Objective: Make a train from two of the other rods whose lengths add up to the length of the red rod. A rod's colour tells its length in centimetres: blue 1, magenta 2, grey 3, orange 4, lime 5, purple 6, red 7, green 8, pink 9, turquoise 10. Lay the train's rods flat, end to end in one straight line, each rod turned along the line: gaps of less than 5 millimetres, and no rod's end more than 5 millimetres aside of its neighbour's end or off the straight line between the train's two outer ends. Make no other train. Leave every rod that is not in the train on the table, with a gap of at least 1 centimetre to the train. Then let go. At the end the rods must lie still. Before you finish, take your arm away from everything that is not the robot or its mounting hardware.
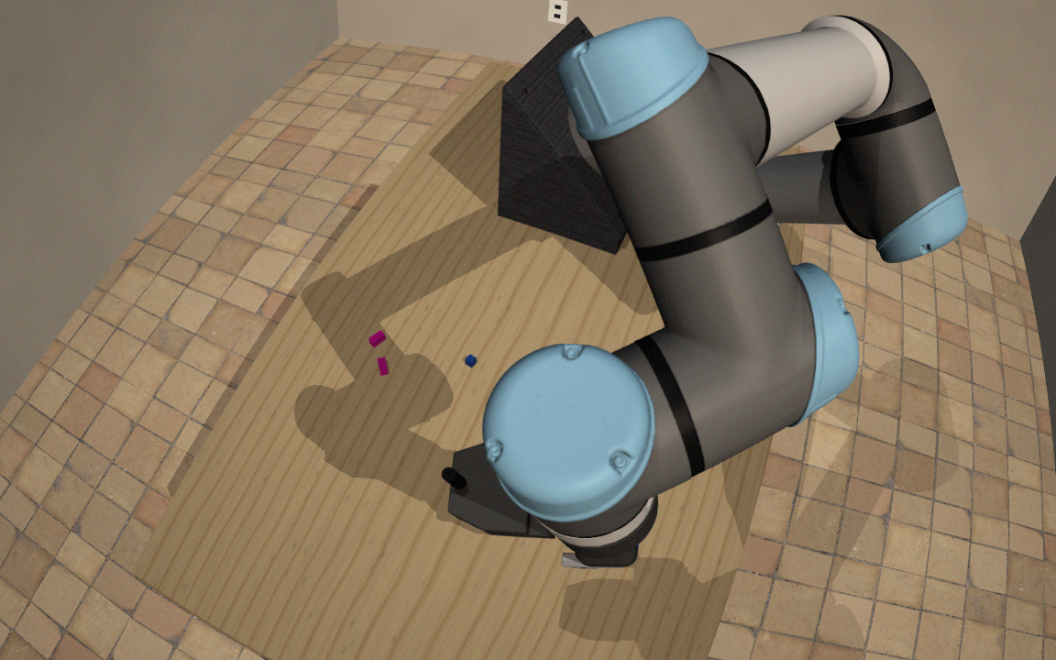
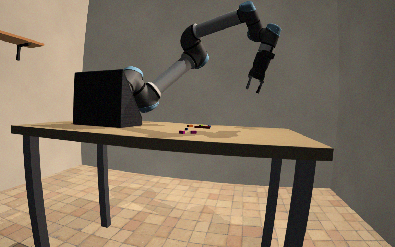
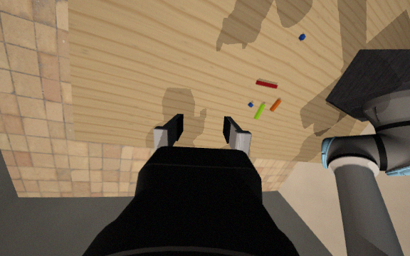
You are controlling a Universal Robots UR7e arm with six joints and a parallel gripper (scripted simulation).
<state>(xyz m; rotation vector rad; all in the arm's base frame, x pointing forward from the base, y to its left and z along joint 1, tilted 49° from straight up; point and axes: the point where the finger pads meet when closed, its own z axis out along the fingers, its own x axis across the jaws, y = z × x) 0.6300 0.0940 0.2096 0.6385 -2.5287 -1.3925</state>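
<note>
My gripper (image 2: 253,89) (image 3: 203,123) is open and empty, high above the table. The red rod (image 3: 266,84) (image 2: 202,127) lies flat. The lime rod (image 3: 260,111) and the orange rod (image 3: 275,104) (image 2: 189,125) lie side by side, apart, near one small blue rod (image 3: 250,104). A second blue rod (image 1: 470,360) (image 2: 186,129) (image 3: 302,37) lies alone. Two magenta rods, one (image 1: 377,337) (image 2: 181,132) and another (image 1: 382,366) (image 2: 193,132), lie apart and at an angle to each other. In the top view the arm hides the red, lime and orange rods and one blue rod.
The wooden table (image 1: 335,533) (image 2: 269,138) (image 3: 119,71) carries the black base block (image 1: 548,164) (image 2: 97,98) (image 3: 376,78) of the arm at one end. The arm's shadows fall across the table. A wall shelf (image 2: 8,35) is at the left in the exterior view.
</note>
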